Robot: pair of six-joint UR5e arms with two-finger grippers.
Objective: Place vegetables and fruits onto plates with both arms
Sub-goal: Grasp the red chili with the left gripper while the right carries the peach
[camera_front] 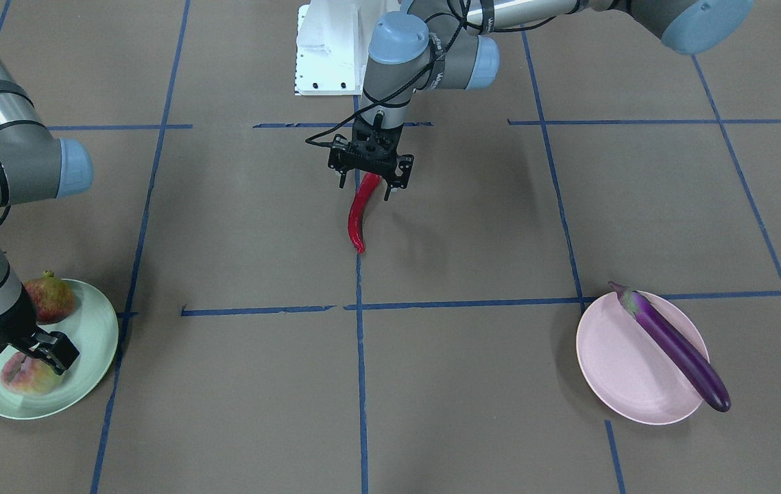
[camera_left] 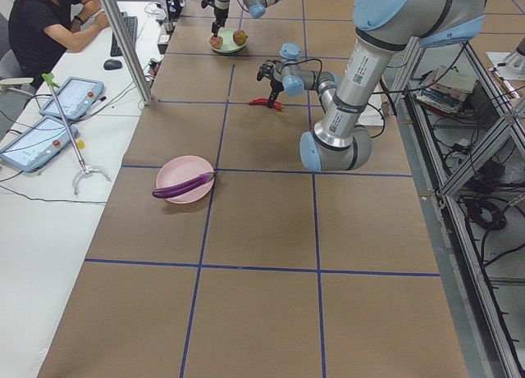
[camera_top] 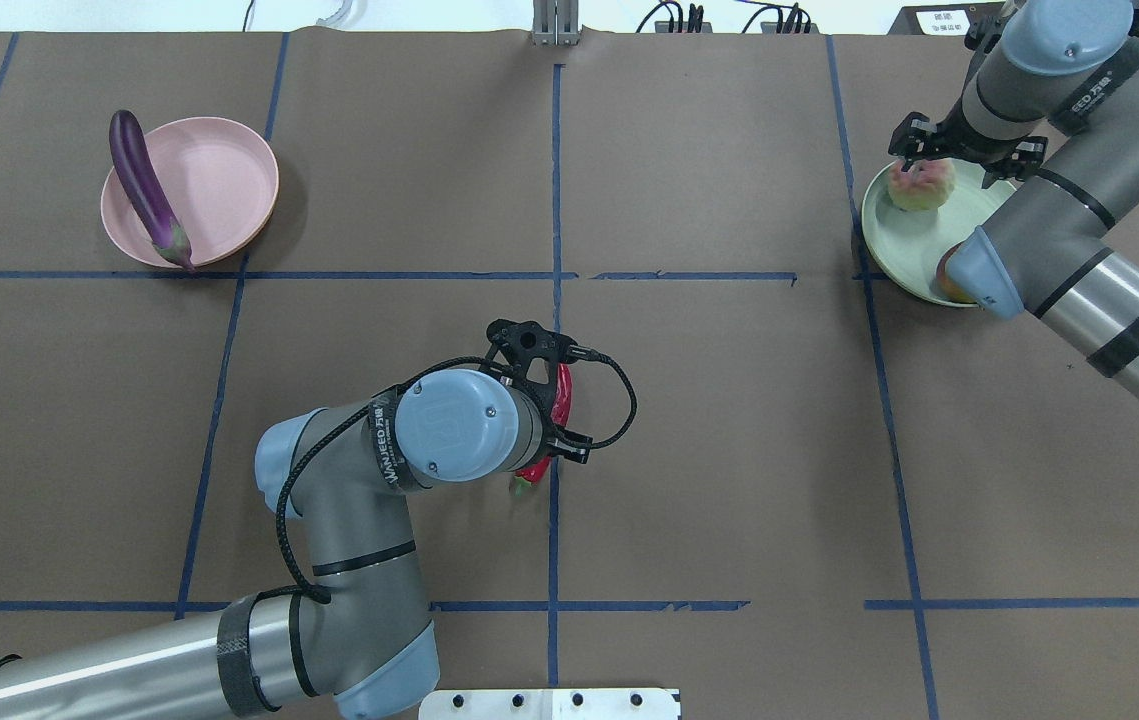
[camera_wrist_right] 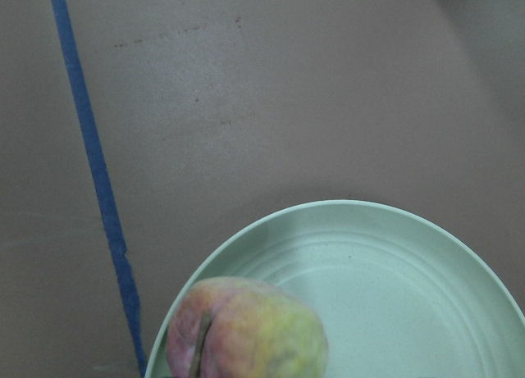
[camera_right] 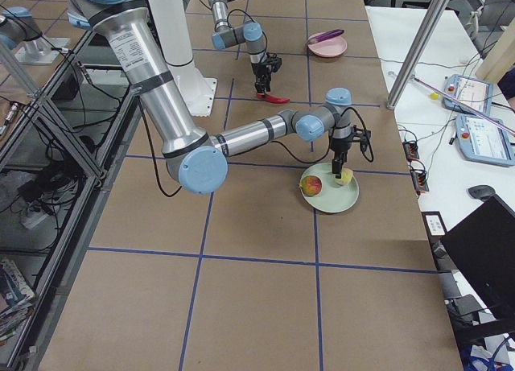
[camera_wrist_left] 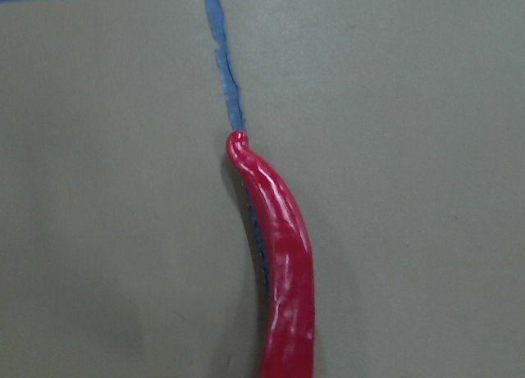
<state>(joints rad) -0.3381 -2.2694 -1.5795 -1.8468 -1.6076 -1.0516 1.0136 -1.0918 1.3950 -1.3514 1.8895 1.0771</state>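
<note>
My left gripper (camera_front: 368, 184) is closing above the stem end of the red chili pepper (camera_front: 361, 213) at the table's middle. The chili lies on the paper and shows in the left wrist view (camera_wrist_left: 283, 263). My right gripper (camera_front: 27, 357) is open above the peach (camera_front: 30, 376), which rests on the pale green plate (camera_front: 92, 329) beside the pomegranate (camera_front: 51, 298). The peach shows in the right wrist view (camera_wrist_right: 246, 329). The purple eggplant (camera_front: 678, 350) lies across the pale pink plate (camera_front: 623, 370).
The table is brown paper with a grid of blue tape lines (camera_front: 361, 357). The white base block (camera_front: 328, 55) stands at the robot's edge. In the overhead view my right arm's elbow (camera_top: 989, 270) hangs over the green plate's near rim.
</note>
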